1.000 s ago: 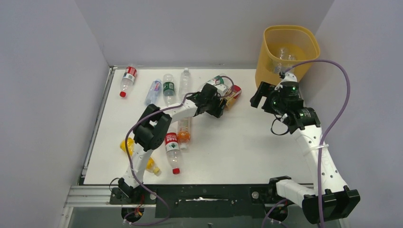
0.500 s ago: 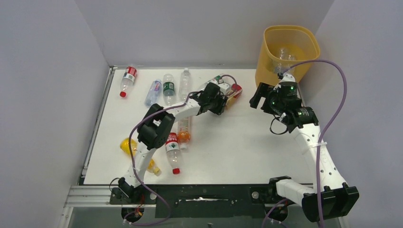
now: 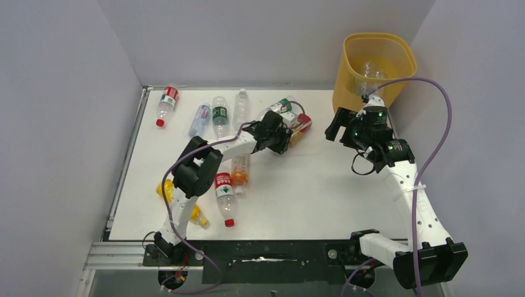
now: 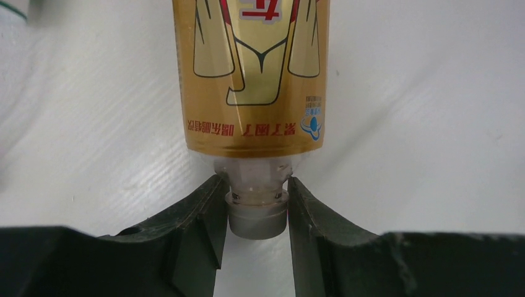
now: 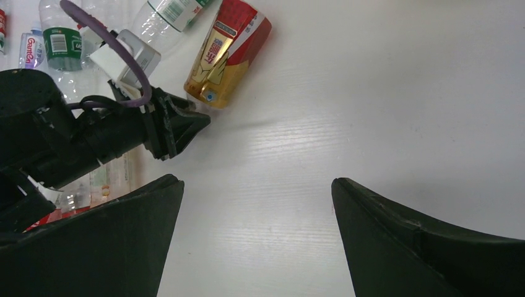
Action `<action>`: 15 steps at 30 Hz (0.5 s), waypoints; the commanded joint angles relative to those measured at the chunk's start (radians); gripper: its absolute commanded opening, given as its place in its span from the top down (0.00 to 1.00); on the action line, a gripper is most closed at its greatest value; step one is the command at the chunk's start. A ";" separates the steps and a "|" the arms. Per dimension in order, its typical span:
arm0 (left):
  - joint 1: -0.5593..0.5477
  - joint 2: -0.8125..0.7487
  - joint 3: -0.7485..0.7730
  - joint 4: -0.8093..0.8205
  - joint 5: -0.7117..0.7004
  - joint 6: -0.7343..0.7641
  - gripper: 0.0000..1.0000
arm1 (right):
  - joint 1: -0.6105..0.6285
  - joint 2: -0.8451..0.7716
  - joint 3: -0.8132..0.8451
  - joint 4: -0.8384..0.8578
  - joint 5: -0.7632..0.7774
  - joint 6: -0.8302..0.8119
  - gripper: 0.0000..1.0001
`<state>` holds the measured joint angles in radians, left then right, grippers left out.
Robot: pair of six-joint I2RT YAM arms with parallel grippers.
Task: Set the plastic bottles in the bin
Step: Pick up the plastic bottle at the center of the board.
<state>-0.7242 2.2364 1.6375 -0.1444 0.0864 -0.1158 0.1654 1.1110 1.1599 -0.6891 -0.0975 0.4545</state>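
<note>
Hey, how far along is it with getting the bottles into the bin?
Early on. Done: at least one clear bottle lies inside the bin. In hand: the left gripper is shut on the neck of the gold-labelled bottle, not yet at the bin. Left: about nine other bottles scattered on the table. The right gripper hangs open and empty near the bin.

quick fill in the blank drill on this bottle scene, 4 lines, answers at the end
1. The left hand is shut on the neck end of a bottle whose label is gold and ____.
2. The right hand is open and holds ____.
3. The yellow-orange bin stands by the far ____ corner of the table.
4. A clear bottle lies ____ the bin.

Missing words: red; nothing; right; inside
</note>
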 commanded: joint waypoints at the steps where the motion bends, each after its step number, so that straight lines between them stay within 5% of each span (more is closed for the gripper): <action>1: -0.006 -0.185 -0.098 0.048 0.020 -0.001 0.83 | 0.003 0.005 0.016 0.054 -0.003 -0.007 0.05; 15: -0.047 -0.574 -0.397 0.066 0.025 -0.045 0.83 | 0.006 0.003 -0.007 0.106 -0.086 0.072 0.05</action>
<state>-0.7532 1.7988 1.2697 -0.1337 0.0910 -0.1402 0.1654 1.1110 1.1599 -0.6735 -0.1299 0.4850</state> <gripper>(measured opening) 0.356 0.952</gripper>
